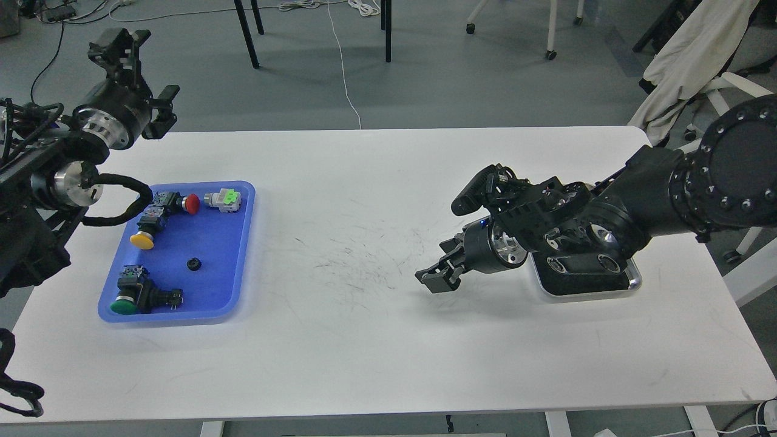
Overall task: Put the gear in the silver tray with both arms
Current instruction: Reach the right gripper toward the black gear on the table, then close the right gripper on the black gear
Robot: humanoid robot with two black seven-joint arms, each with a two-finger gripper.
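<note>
Jaws on the right gripper (432, 280) are low over the table (364, 340), pointing left, dark and bunched together, so can't tell if they're apart or pinched on anything. No gear visible at the tips from this angle, it's either hidden under them or too small to make out. Silver tray (631, 283) sits behind the gripper, to the right, mostly covered by the right arm's wrist; only its near rim and a strip of dark bottom show. Jaws are well left of the tray's edge, not over it.

Left gripper (118, 42) is up high past the table's far left corner, fingers spread w/ nothing between them. Below it is the blue tray (227, 300) w/ push buttons (red, yellow, green caps) and a small black gear-like ring (193, 264).
</note>
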